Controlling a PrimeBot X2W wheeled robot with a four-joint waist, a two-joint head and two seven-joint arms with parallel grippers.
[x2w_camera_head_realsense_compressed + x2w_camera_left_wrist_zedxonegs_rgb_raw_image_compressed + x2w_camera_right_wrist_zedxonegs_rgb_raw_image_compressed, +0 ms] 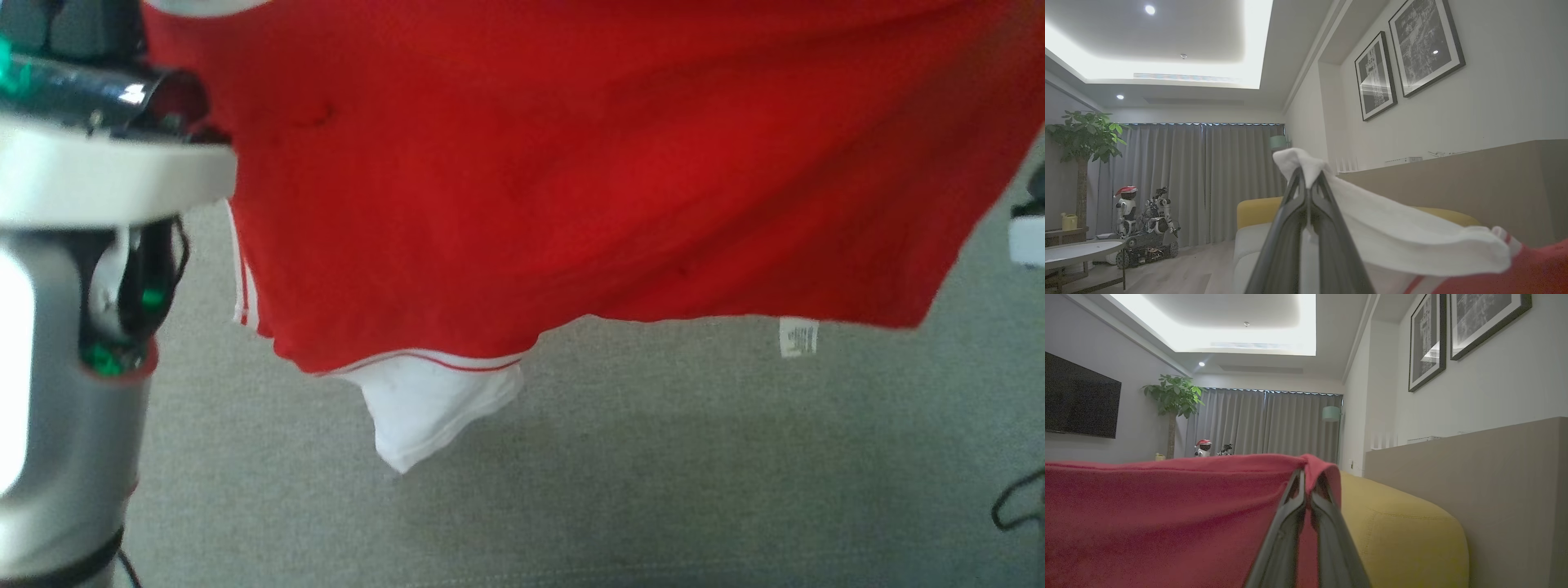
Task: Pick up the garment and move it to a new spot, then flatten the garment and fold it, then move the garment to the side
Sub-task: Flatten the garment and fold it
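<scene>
Above a grey woven surface (pixel 653 457), a red shirt (pixel 571 163) hangs spread between two clenched claws.
Left claw (pixel 1310 183) pinches soft white sleeve cloth; right claw (pixel 1308 486) pinches a folded red edge. Smooth, lightly creased knit; one white sleeve (pixel 433 408) with red piping sags to a point, and a small rectangular label (pixel 798 336) dangles off the hem.

Head camera: up high, aimed steeply down, close on the hanging garment (pixel 571 163), with a grey surface (pixel 653 457) beneath.

Left wrist camera: just behind the left tool (pixel 1311 174), sighting along it, tilted upward.

Right wrist camera: same, behind the right tool (pixel 1309 476).

Both wrist views share, well beyond the tips: curtains (pixel 1200 179), plant (pixel 1086 134), framed pictures (pixel 1427 45), yellow sofa (pixel 1257 210).
</scene>
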